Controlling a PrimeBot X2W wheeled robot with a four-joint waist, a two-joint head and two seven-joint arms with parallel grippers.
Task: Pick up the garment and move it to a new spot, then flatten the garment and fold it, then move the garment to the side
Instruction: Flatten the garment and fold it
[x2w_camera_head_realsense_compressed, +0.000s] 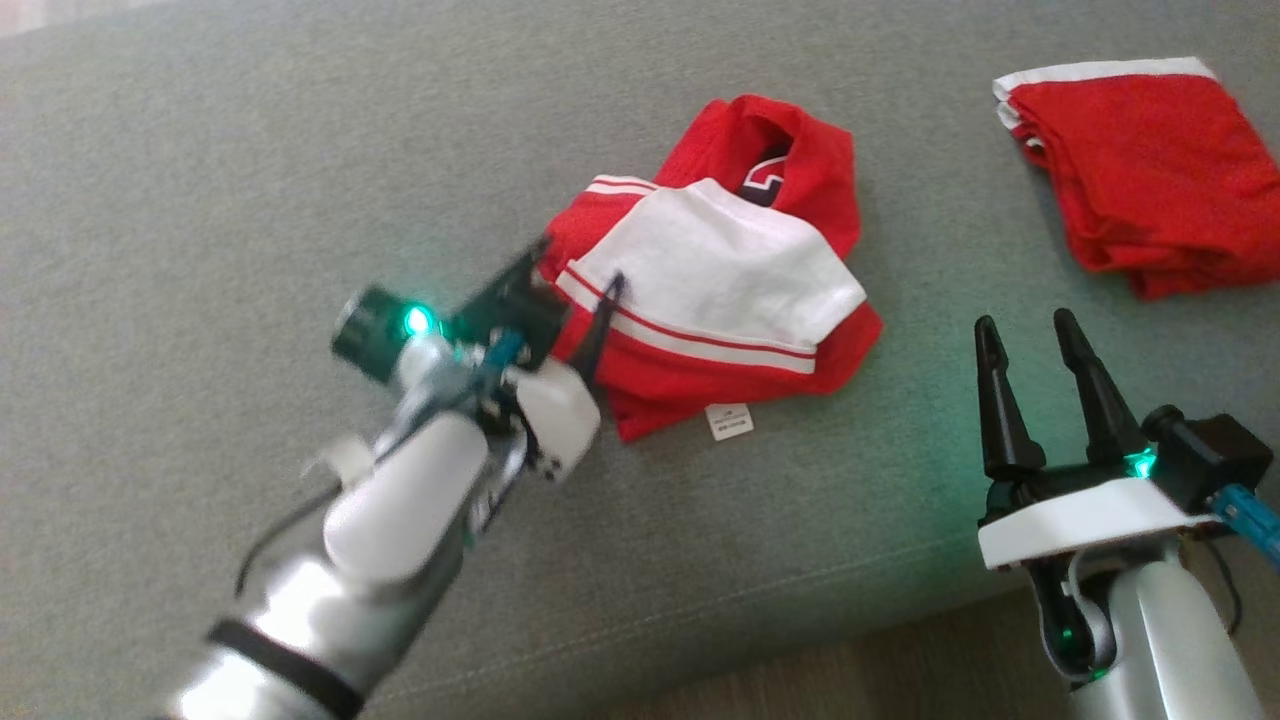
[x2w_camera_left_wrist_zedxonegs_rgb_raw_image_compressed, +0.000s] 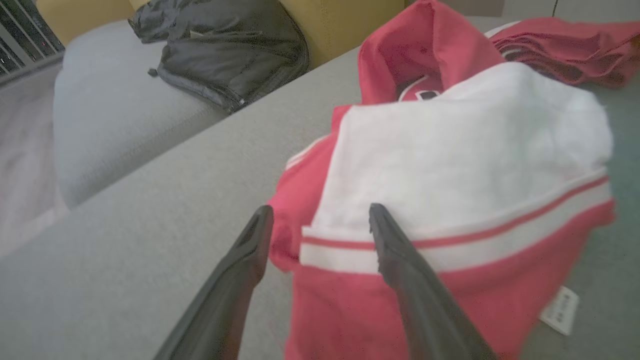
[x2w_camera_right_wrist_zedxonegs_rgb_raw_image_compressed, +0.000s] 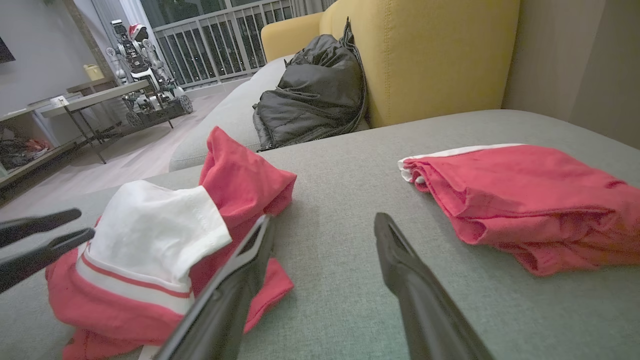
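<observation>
Red-and-white shirt (x2w_camera_head_realsense_compressed: 720, 280) lies bunched on the grey cushion (x2w_camera_head_realsense_compressed: 250, 150). At the shirt's left edge the left gripper (x2w_camera_head_realsense_compressed: 572, 292) stands released, jaws spread astride that edge, clasping nothing. Right of the shirt and apart from it, the right gripper (x2w_camera_head_realsense_compressed: 1027, 325) hovers spread and empty. Farther right lies a folded red garment (x2w_camera_head_realsense_compressed: 1150, 170).

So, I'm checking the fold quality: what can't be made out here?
Head view: care label, print too small to read.
Head view: dark print inside the red-and-white jersey, mostly covered by fabric.
Right wrist view: folded red garment, cut off by the right edge.
</observation>
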